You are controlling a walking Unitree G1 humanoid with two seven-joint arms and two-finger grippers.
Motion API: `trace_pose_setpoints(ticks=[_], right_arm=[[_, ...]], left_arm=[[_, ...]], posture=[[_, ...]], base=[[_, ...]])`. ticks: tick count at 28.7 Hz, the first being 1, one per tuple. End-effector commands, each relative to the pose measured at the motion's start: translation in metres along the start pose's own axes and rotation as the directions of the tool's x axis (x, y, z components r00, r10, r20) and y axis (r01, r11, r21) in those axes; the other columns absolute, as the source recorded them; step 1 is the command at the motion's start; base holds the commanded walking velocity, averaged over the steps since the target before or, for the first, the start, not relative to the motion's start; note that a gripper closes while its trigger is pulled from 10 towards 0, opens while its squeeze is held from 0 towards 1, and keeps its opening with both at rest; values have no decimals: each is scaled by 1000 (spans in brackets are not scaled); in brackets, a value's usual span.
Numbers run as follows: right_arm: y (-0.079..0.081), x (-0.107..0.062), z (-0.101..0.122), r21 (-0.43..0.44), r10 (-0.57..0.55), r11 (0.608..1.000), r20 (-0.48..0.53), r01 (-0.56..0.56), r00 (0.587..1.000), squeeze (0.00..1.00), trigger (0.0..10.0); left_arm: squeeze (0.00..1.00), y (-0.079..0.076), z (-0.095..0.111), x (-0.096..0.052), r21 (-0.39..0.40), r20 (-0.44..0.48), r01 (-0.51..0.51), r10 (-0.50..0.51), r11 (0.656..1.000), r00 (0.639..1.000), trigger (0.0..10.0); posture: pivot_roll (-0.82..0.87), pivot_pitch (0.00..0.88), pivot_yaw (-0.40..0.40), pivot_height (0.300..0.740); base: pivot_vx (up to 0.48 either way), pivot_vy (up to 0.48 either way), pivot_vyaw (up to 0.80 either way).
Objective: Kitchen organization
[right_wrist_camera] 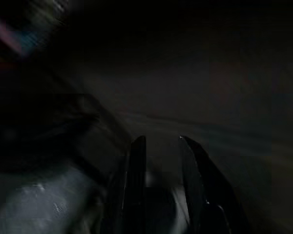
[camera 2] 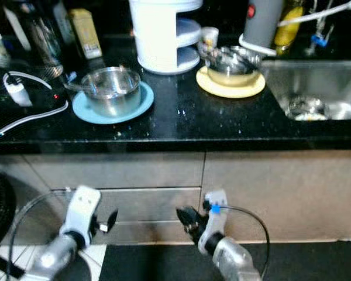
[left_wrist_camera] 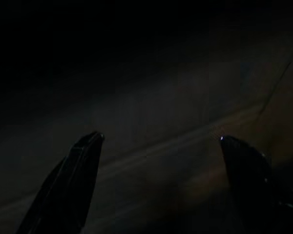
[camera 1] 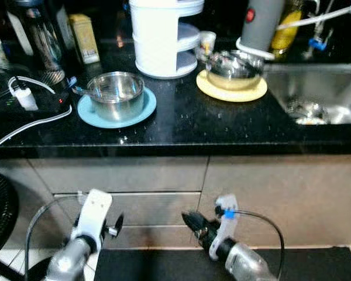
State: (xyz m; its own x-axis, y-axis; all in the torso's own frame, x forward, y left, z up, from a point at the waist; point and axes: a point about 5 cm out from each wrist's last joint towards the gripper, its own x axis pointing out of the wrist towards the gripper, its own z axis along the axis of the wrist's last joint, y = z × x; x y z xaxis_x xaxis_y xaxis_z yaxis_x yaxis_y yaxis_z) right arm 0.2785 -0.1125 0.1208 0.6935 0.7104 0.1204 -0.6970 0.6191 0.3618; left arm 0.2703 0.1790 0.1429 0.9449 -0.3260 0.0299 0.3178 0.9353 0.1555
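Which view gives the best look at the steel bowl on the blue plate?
The left eye view: the steel bowl sits whole and fairly sharp on the blue plate, on the black counter. The right eye view shows the same bowl, slightly softer. Both wrist views are too dark to make it out.

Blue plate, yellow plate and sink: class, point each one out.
Blue plate (camera 1: 145, 109): left eye view, bare right rim.
Yellow plate (camera 1: 206, 85): left eye view, bare left rim.
Sink (camera 1: 339, 88): left eye view, back wall.
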Motion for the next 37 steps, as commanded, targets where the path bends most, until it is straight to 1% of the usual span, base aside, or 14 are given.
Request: trace_pose_setpoints(ticks=[1,7,8,10,11,13,16,20,21,26,27,28,29,37], right_arm=[[15,3,25,40,115,992,73,-118,991,0,10000],[30,12,86,-33,213,977,249,-211,945,0,10000],[30,17,104,-55,172,985,304,-163,937,0,10000],[30,19,108,-63,154,988,317,-142,936,0,10000],[30,20,114,-71,130,991,325,-113,937,0,10000],[29,22,118,-59,91,995,345,-75,934,0,10000],[19,33,118,-69,-113,987,342,145,933,0,10000],[24,37,112,-72,-113,987,324,144,939,0,10000],[27,39,111,-51,-117,989,321,140,940,0,10000],[30,44,110,-47,-135,986,318,158,938,0,10000],[30,45,110,-65,-140,983,316,169,938,0,10000],[30,45,110,-65,-140,983,316,169,938,0,10000],[31,47,111,-110,-147,976,316,190,937,0,10000],[35,56,118,-244,-139,944,323,224,936,0,10000]], left_arm=[[0,5,23,-2,-42,75,53,-50,998,996,10000],[0,23,87,11,-53,277,17,-2,998,961,10000],[424,25,105,18,-23,336,-8,15,1000,942,10000],[424,26,109,19,-17,350,-15,20,1000,937,10000],[1000,25,115,20,-18,368,-14,20,1000,930,10000],[1000,26,118,21,-28,377,-26,34,999,925,10000],[1000,32,130,32,6,397,-93,83,996,914,10000],[1000,40,131,35,68,367,-174,137,982,920,10000],[1000,53,134,37,88,344,-278,233,957,910,10000],[1000,80,147,47,57,350,-379,337,923,874,10000],[337,83,149,49,43,349,-381,343,924,872,10000],[337,83,149,49,43,349,-381,343,924,872,10000],[0,92,150,55,12,332,-403,376,915,865,10000],[0,111,142,79,-95,229,-419,429,903,874,10000]], posture=[[-72,139,-6,740],[-64,135,-12,740],[-65,135,-10,740],[-65,135,-10,740],[-70,139,-6,740],[-77,139,-3,740],[-80,142,-3,740],[-80,142,-3,740],[-72,144,-13,740],[-72,145,-13,740],[-75,146,-13,740],[-75,146,-13,740],[-81,149,-11,740],[-87,159,-7,740]], base=[[0,0,0],[0,0,0],[0,0,0],[0,0,0],[0,0,0],[0,0,0],[0,0,0],[0,0,0],[0,0,0],[0,0,0],[0,0,0],[0,0,0],[0,0,0],[0,0,0]])
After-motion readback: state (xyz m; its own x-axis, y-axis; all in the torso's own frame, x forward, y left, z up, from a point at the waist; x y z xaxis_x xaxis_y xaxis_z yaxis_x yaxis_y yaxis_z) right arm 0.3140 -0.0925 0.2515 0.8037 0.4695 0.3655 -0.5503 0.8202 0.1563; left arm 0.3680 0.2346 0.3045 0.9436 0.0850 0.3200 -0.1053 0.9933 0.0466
